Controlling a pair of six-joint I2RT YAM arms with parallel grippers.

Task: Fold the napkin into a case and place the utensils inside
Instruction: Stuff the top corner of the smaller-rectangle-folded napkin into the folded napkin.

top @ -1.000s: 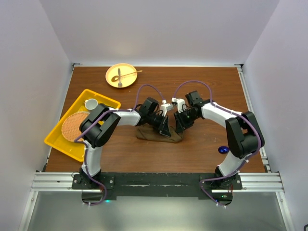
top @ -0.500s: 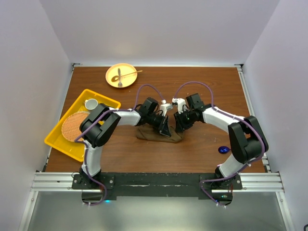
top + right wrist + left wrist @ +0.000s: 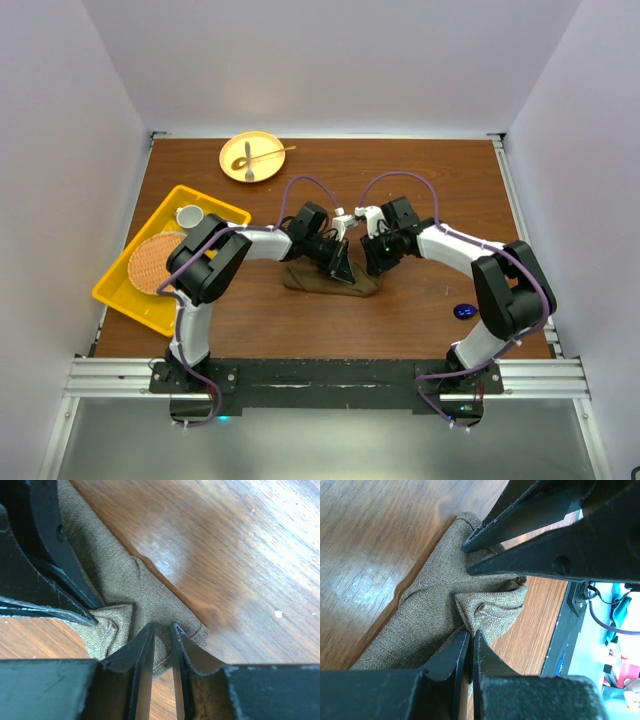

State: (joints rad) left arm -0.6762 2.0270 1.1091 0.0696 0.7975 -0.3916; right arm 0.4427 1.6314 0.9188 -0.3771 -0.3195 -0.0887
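The olive-brown napkin (image 3: pixel 312 281) lies folded into a narrow strip at mid-table. My left gripper (image 3: pixel 344 271) is at its right end and, in the left wrist view, the left gripper (image 3: pixel 471 633) is shut on a raised corner fold of the napkin (image 3: pixel 425 605). My right gripper (image 3: pixel 372 265) faces it closely. In the right wrist view the right gripper (image 3: pixel 162 628) has its jaws drawn narrow around the napkin (image 3: pixel 120 590) edge, cloth between them. A glossy blue spoon (image 3: pixel 464 311) lies at the right. Two more utensils (image 3: pixel 256 155) rest on the yellow plate (image 3: pixel 232 166).
A yellow tray (image 3: pixel 215 207) at the left holds a round woven mat (image 3: pixel 152 262) and a white cup (image 3: pixel 188 215). The two grippers' fingers nearly touch over the napkin. The right gripper's fingers (image 3: pixel 545 555) fill the top right of the left wrist view.
The right gripper's jaws have narrowed around the napkin edge and its arm has shifted slightly left. The left gripper keeps its hold in place.
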